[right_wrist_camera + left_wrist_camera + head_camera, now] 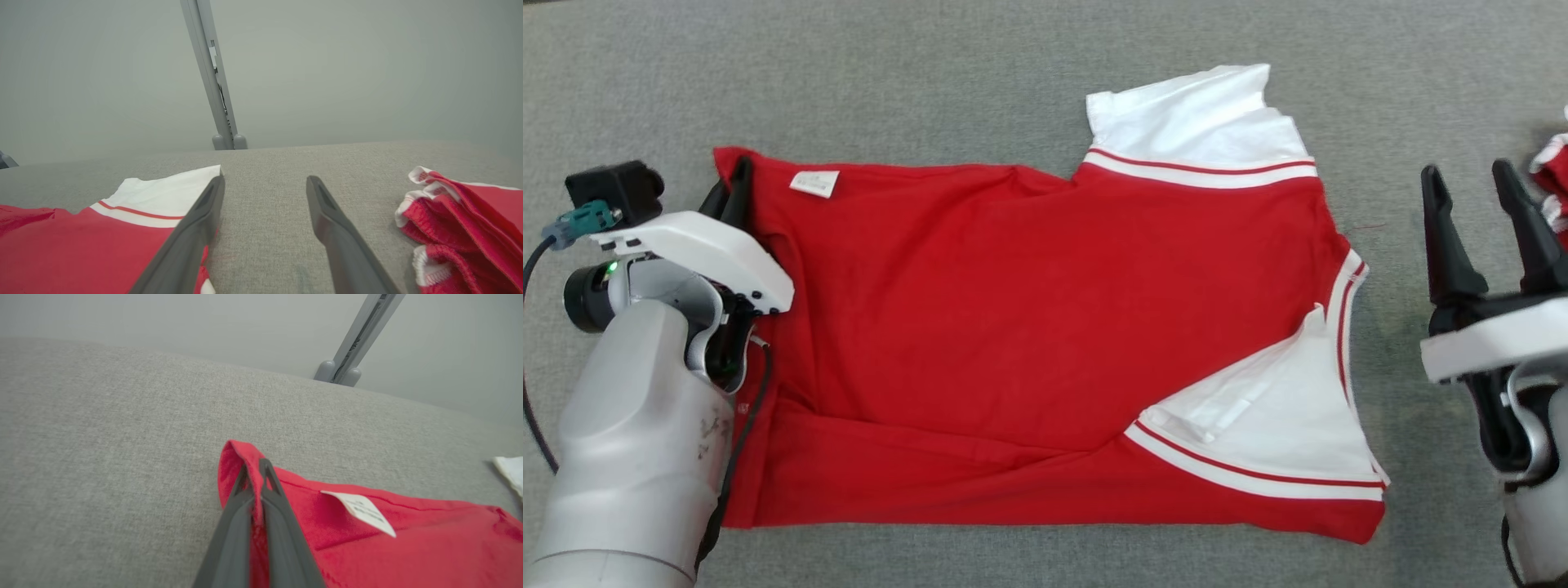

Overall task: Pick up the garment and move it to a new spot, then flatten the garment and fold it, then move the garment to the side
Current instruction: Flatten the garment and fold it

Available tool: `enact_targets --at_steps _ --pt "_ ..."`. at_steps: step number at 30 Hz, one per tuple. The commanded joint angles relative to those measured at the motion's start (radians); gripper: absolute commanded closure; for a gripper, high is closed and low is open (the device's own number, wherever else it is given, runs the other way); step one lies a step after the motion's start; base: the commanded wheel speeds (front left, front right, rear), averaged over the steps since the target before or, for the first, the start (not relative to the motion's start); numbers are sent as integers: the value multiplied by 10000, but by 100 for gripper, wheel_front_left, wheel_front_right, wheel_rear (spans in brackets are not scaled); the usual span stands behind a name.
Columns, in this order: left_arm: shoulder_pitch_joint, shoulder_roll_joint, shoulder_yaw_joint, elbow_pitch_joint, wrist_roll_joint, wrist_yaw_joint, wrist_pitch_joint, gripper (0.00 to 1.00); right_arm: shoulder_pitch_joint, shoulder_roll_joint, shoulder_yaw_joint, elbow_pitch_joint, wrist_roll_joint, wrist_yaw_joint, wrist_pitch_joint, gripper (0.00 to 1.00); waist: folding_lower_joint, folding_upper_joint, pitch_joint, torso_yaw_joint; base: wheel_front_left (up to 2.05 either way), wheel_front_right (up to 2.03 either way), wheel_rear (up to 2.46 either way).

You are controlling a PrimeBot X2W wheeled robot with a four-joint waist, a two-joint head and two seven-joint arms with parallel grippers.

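Red knit shirt with white striped sleeves [1013,327] flat mid-frame on grey woven surface [931,82], left gripper [735,175] pinching its upper-left corner, right gripper [1468,175] spread wide, holding nothing

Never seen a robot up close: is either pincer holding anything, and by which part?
The left pincer is shut on the red shirt, pinching its far left corner beside the white label. The right pincer is open, holding nothing.

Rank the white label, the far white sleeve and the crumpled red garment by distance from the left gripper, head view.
1. White label, just right of the left gripper.
2. Far white sleeve, upper right of middle.
3. Crumpled red garment, right edge.
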Motion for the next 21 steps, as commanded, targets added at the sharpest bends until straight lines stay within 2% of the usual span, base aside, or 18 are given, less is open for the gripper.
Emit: enact_targets --at_steps 1,6,12,16,21 --pt "-315 -73 -102 -99 35 -67 -64 100 -540 -217 116 212 138 -5 142 0 0 0 351 434 0 0 0" --pt "-720 -409 -388 -233 70 -118 -155 100 -1984 -776 677 1029 415 -5 620 0 0 0 830 1018 0 0 0" --pt "-997 -867 -755 -236 -34 -190 -444 100 -3960 -1310 1914 2900 1145 -5 1443 0 0 0 1295 1662 0 0 0" --pt "-1100 -1080 -1050 -111 -124 -208 -576 100 -4880 -1555 2677 4123 1489 -5 2189 0 0 0 1449 1921 0 0 0" --pt "-1107 -1188 -1344 124 -293 -215 -762 100 -5424 -1778 3492 4901 1921 -4 2820 2 0 0 1362 1996 0 0 0"
